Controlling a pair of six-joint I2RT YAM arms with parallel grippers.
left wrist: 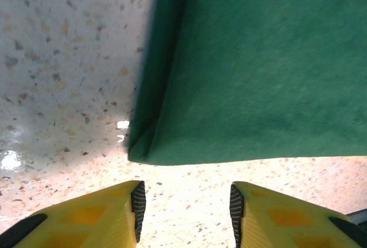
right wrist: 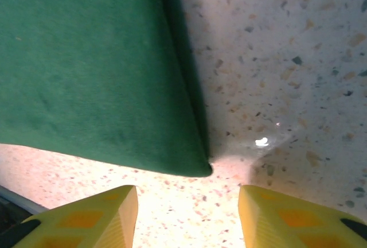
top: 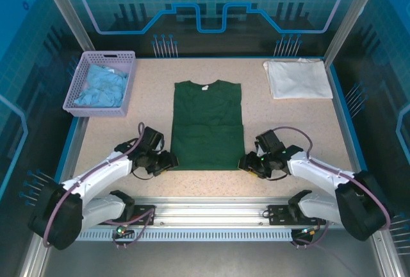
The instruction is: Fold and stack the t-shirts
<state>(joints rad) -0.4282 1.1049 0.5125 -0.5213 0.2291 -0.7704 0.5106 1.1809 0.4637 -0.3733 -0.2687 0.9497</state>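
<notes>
yellow wedge-shaped fingers (left wrist: pixel 86 216) with black ribbed pads (left wrist: pixel 138 208) belong to the left gripper (left wrist: pixel 186 208). its jaws stand apart with nothing between them, over the glossy speckled tabletop (left wrist: pixel 69 58), just short of the near left corner of the dark green t-shirt (left wrist: pixel 258 64). that corner shows doubled layers of soft, matte cloth along a folded side edge.

the right gripper (right wrist: pixel 188 202) mirrors it: its smooth yellow fingers (right wrist: pixel 292 219) are parted and empty, just before the shirt's near right corner.

from above, the green shirt lies flat in the middle of the table as a tall rectangle, sleeves tucked in, with a small white neck label (top: pixel 205 87) at the far end. both grippers sit at its near hem, one at each corner.

the white t-shirt (top: pixel 298 78) lies folded into a squarish pad at the far right corner, well apart from the green one. a lavender lattice basket (top: pixel 82 75) at the far left holds crumpled light blue cloth (top: pixel 101 88).
</notes>
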